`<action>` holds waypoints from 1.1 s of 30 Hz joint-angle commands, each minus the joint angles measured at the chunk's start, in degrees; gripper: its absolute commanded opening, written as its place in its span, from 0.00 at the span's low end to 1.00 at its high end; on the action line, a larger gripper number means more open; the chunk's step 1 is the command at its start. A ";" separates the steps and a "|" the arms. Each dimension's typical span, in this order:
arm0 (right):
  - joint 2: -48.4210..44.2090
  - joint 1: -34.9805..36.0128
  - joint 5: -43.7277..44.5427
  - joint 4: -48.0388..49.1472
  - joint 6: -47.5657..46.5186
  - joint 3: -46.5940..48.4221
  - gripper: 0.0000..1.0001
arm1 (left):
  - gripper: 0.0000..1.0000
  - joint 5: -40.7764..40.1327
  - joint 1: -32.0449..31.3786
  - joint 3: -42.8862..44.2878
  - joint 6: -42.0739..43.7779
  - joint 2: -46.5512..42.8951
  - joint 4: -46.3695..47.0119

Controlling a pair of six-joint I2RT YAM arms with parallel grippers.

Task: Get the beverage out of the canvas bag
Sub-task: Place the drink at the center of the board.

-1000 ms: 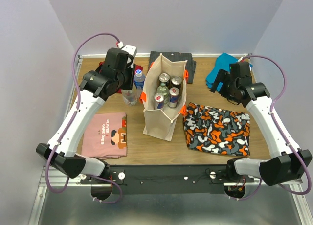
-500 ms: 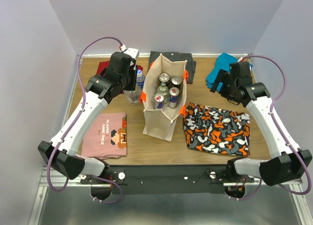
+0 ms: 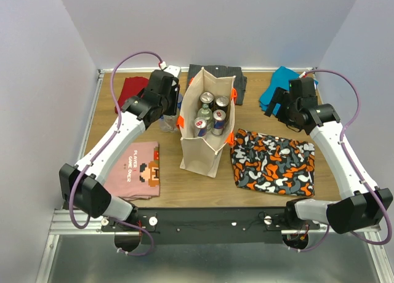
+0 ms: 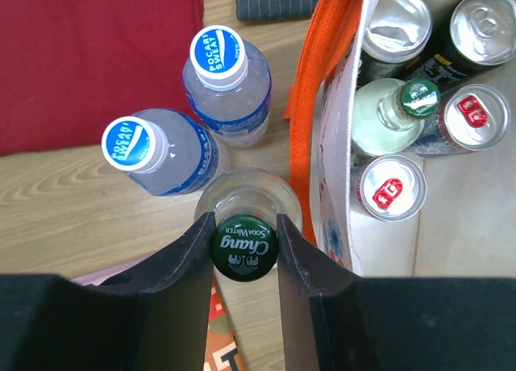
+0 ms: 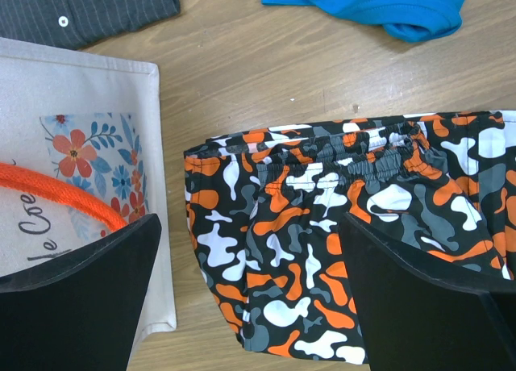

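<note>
Left wrist view: left claw [image 4: 243, 247] pinched on the cap of the Chang soda water bottle [image 4: 246, 195], just outside the canvas bag [image 4: 332, 185], beside two Pocari Sweat bottles [image 4: 222, 68]. Risk: the cap-only grip slips, or a tilted release topples the neighbours. Right claw [image 5: 250, 226] gapes wide, empty.

Chang cap [image 4: 243, 248] — Pocari Sweat caps [image 4: 219, 47]

The left claw [image 4: 244, 226], gripping the green-capped bottle [image 4: 244, 246], has swung toward 4 o'clock, nearer the canvas bag [image 3: 200, 152], uncovering the red cloth [image 3: 131, 86] at 10 o'clock.
</note>
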 commanded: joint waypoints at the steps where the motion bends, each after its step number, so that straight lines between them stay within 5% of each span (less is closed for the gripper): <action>1: -1.04 -0.45 0.24 0.44 -0.36 -0.17 1.00 | 0.00 -0.79 0.39 -0.28 -1.00 0.57 10.00; 33: -1.21 -0.45 0.68 0.44 -0.71 -1.31 1.00 | 0.00 -0.79 0.39 -4.23 -5.57 9.72 18.88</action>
